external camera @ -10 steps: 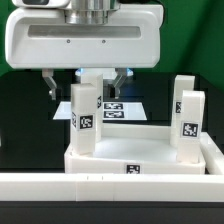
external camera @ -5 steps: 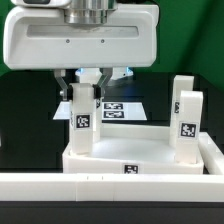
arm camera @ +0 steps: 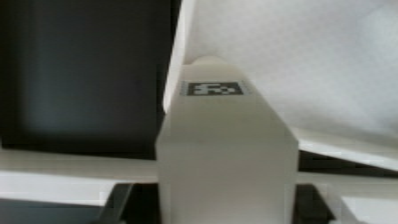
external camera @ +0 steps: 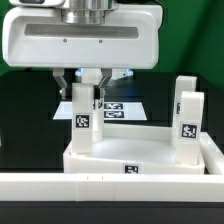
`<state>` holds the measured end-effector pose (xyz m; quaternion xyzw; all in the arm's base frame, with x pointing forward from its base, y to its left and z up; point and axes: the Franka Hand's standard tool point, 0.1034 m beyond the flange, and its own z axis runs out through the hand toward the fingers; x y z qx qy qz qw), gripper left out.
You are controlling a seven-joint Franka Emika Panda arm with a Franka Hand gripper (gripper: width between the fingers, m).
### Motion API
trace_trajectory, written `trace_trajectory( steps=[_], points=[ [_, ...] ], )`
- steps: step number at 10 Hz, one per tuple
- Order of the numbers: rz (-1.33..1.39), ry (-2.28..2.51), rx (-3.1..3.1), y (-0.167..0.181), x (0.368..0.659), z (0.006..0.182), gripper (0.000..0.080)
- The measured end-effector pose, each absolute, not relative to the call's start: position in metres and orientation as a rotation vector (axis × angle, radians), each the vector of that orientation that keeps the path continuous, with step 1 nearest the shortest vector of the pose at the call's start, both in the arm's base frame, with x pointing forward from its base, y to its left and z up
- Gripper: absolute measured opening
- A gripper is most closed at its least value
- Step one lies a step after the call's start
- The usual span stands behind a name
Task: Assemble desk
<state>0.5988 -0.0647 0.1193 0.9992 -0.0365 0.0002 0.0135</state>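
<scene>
You are partway through the desk assembly. The desk panel lies flat on the black table, against the long white rail along the table's near edge. Four tagged legs stand upright on it: two legs toward the exterior view's left, two legs toward the right. The gripper is narrowed onto the top of the front left leg, one finger on each side; the wrist view shows that leg between the fingers. Whether every leg is fully seated in its socket cannot be confirmed from these angles. The remaining legs are in view too. The marker board lies behind.
</scene>
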Motion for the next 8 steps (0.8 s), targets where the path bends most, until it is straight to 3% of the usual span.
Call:
trace_trajectory(
  steps=[8],
  points=[
    [0.038,-1.300,2.851,-0.0671,0.5977,0.1197,0.0290]
  ],
)
